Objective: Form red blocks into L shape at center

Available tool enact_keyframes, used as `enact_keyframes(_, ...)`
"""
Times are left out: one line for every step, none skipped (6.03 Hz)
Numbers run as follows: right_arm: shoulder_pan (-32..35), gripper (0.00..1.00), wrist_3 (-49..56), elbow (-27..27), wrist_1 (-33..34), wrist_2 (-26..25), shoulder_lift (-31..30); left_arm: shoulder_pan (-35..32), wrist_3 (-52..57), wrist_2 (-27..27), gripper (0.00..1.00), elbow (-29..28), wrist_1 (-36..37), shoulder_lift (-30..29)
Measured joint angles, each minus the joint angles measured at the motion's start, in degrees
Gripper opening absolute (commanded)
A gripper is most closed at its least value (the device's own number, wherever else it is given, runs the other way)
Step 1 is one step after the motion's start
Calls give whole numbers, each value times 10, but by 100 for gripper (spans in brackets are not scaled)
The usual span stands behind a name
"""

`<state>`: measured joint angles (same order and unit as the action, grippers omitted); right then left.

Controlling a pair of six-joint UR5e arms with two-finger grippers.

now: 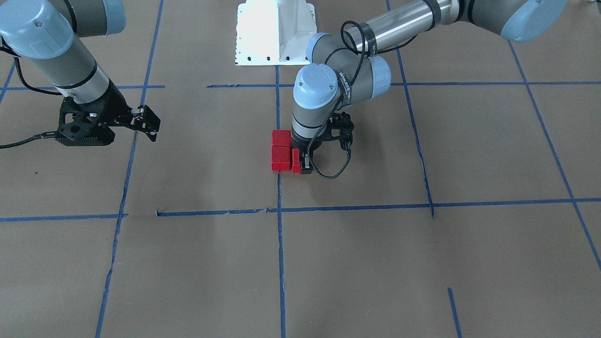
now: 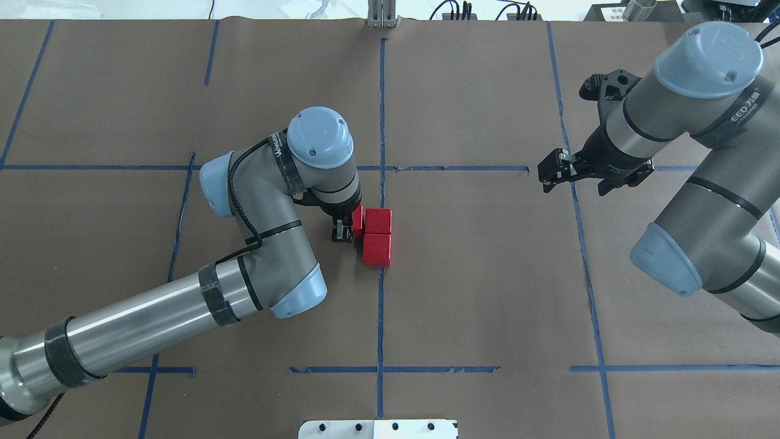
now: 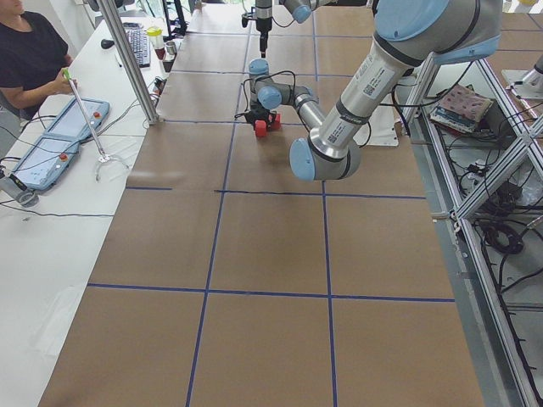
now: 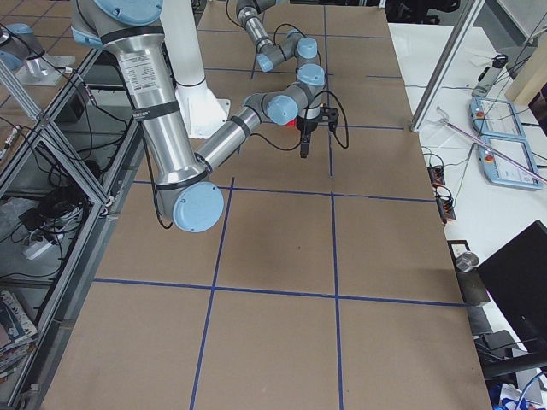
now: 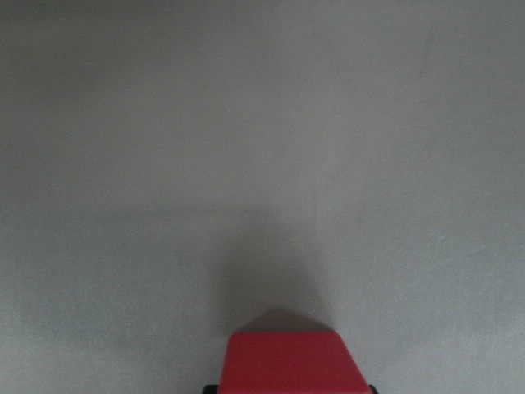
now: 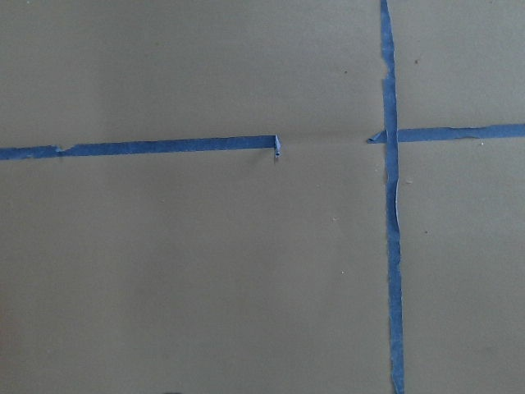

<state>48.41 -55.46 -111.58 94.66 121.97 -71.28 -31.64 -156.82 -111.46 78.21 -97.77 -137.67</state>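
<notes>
Two red blocks [image 2: 376, 250] lie touching on the tape line [image 2: 381, 317] at the centre [image 2: 426, 244]. Left gripper [image 2: 350, 229] clamps the third block [image 2: 358, 219] just beside them. It looks light and stiff, so flat opposite faces suit gripping. Right gripper [image 2: 550, 172] seems open, well apart.

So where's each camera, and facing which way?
Front-facing: across the table, facing robot; left arm, right arm, red blocks.
Overhead: behind robot, downward; both arms.
Exterior left: table's end; left arm nearest.
Exterior right: opposite end; right arm nearest.
Left wrist: downward; held block in left tool.
Right wrist: downward; blue tape, no body.
Front-facing and overhead share the blocks.
</notes>
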Motion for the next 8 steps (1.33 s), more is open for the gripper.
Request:
enact_keyframes(0, 100, 0, 0, 0, 0, 0, 0, 1, -2, 100, 2, 5, -7)
enact_keyframes(-1, 100, 0, 0, 0, -1, 0, 0, 2, -3, 100, 9, 15, -10)
enact_keyframes(-1, 100, 0, 1, 0, -1, 0, 0, 4, -3, 100, 20, 30, -10)
enact_keyframes(-1, 100, 0, 1, 0, -2, 0, -3, 6, -3, 100, 39, 55, -9)
enact_keyframes(-1, 100, -1, 1, 0, -2, 0, -11, 10, -3, 100, 67, 86, -8)
enact_keyframes(-1, 100, 0, -1, 0, -1, 1, -26, 26, -3, 100, 93, 105, -7)
enact_keyframes(5, 100, 2, -1, 0, 0, 1, -42, 88, -8, 100, 118, 112, 3)
enact_keyframes(18, 100, 12, 0, 0, 1, 1, -65, 180, -28, 100, 146, 114, 27)
